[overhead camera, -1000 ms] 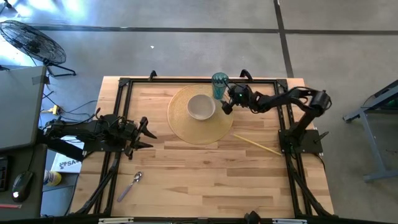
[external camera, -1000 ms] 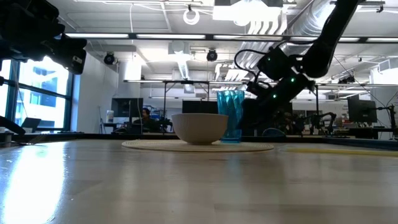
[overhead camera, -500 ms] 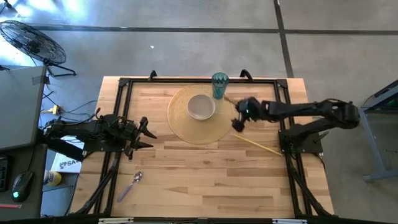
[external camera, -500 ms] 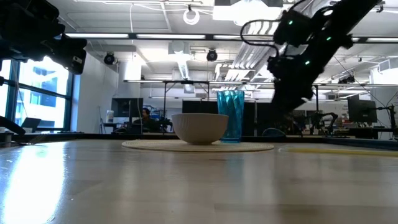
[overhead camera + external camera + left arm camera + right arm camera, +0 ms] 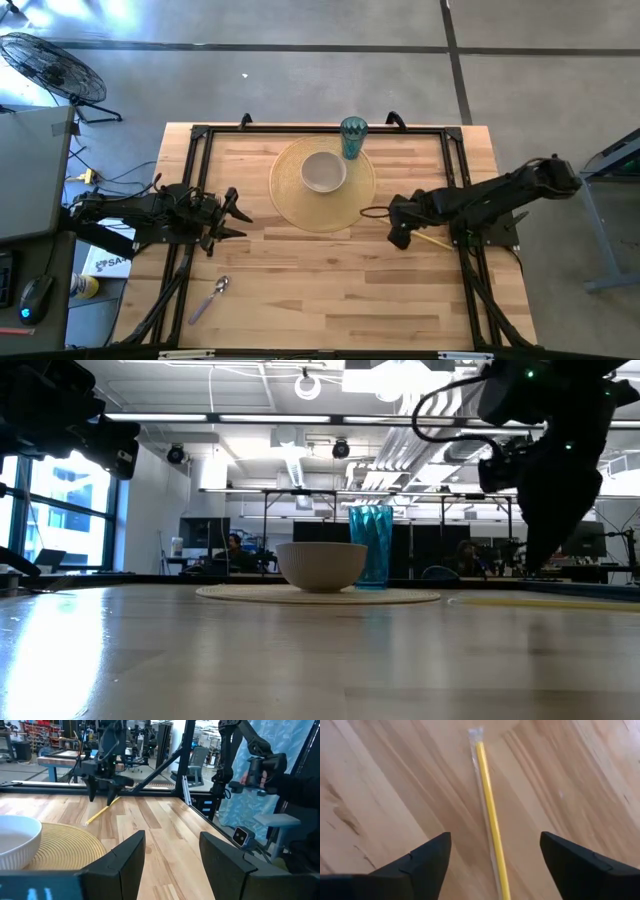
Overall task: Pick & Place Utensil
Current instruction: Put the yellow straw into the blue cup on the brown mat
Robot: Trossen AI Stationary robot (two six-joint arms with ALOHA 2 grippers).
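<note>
A thin yellow stick in a clear wrapper (image 5: 418, 234) lies flat on the table's right side, just off the round woven mat (image 5: 300, 205). My right gripper (image 5: 397, 237) hangs over the stick's mat-side end, pointing down and open. In the right wrist view the stick (image 5: 490, 815) runs between the two spread fingers of the gripper (image 5: 495, 834), untouched. The left wrist view shows that gripper (image 5: 102, 795) above the stick (image 5: 102, 811). A metal spoon (image 5: 210, 298) lies near the table's near-left corner. My left gripper (image 5: 238, 212) waits open at the left side.
A white bowl (image 5: 323, 171) sits on the woven mat, with a teal cup (image 5: 352, 137) standing behind it at the far edge. In the low view the bowl (image 5: 321, 566) and cup (image 5: 371, 546) stand centre. Black frame rails run along the table's sides (image 5: 463, 190). Bare wood lies toward the near edge.
My right gripper has swung away from the teal cup, travelling toward the table's near edge and a little rightward, and now stands over the yellow stick. The bowl, cup, stick and spoon have stayed put.
</note>
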